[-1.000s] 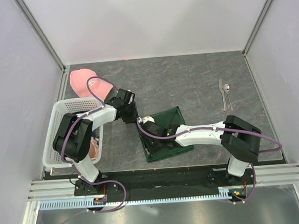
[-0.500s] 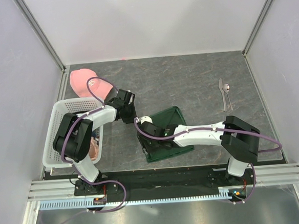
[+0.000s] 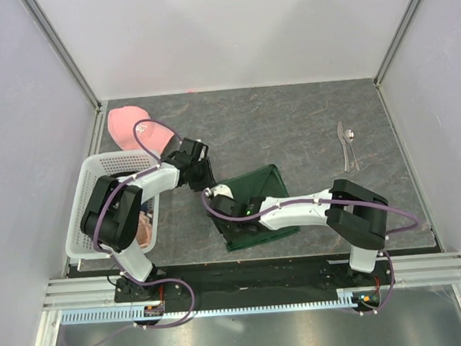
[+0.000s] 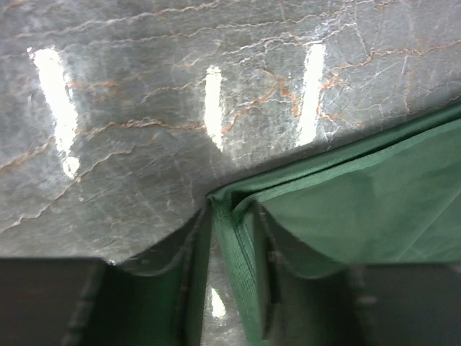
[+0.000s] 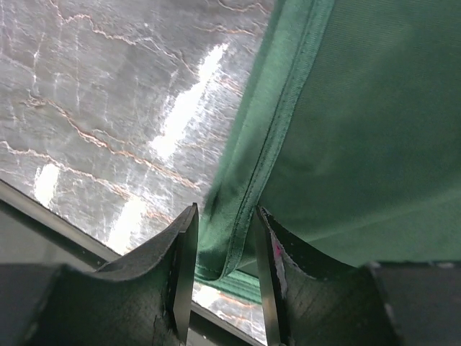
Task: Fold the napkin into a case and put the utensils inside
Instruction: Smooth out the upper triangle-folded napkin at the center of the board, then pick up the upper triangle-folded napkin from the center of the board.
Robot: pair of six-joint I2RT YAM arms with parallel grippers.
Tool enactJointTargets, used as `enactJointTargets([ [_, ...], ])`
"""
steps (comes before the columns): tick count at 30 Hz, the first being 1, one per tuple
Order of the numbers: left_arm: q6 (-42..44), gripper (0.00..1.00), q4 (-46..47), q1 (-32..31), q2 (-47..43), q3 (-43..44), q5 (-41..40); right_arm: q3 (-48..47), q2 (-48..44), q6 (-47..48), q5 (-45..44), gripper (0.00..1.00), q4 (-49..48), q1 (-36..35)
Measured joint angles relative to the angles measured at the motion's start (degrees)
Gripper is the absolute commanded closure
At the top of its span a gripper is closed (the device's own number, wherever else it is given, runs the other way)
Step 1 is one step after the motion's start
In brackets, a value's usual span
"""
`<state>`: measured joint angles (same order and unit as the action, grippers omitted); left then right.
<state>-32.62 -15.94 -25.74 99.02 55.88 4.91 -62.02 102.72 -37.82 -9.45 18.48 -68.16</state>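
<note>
The dark green napkin point(image 3: 267, 179) lies partly folded in front of the arms, with one flap raised. Both grippers are at its left corners, the left one at the far corner and the right one at the near corner. My left gripper point(image 3: 205, 184) point(image 4: 230, 238) is open around the corner hem. The cloth point(image 4: 360, 202) rests against the right-hand finger point(image 4: 288, 288), and bare table shows on its other side. My right gripper point(image 5: 225, 213) point(image 3: 215, 196) is open astride a lifted fold of the napkin's edge point(image 5: 360, 108), with a lower layer showing beneath. The utensils point(image 3: 347, 145), two silver pieces, lie side by side at the far right, away from both grippers.
A white basket point(image 3: 96, 170) stands at the left table edge beside the left arm. A pink cap point(image 3: 132, 124) lies behind it in the far left corner. Grey walls and metal frame posts enclose the marble table point(image 3: 290, 121).
My right gripper has lowered slightly at the napkin's edge. The left arm has hardly moved, and the utensils lie as before.
</note>
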Motion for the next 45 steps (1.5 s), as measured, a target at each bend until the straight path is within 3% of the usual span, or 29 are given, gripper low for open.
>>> enactJointTargets([
  [5, -0.4, 0.47, -0.5, 0.0, -2.3, -1.7, -0.2, -1.3, 1.5, -0.5, -1.5, 0.55, -0.4, -0.8],
  [19, -5.6, 0.44, -4.9, 0.0, -10.4, -5.8, -4.5, -9.4, 8.2, -4.7, -16.4, 0.56, 6.2, -7.3],
  [25, -7.5, 0.43, -6.9, 0.3, -12.0, -5.8, -6.0, -11.3, 9.7, -6.7, -20.4, 0.72, 8.3, -8.9],
  [28, -7.6, 0.39, -7.0, 0.3, -12.4, -5.8, -5.6, -11.0, 9.7, -6.9, -21.2, 0.85, 8.2, -9.0],
  [29, -7.7, 0.39, -7.0, 0.3, -12.4, -5.8, -4.8, -10.7, 9.5, -6.9, -21.3, 0.93, 8.0, -9.0],
  [31, -8.0, 0.39, -7.1, 0.3, -12.4, -5.8, -3.8, -9.4, 8.7, -6.5, -21.6, 0.99, 7.1, -9.0],
  [45, -11.3, 0.38, -2.8, 0.3, -12.5, -10.8, 6.1, 1.6, -2.2, -3.9, -14.0, 1.00, 6.2, -4.5],
])
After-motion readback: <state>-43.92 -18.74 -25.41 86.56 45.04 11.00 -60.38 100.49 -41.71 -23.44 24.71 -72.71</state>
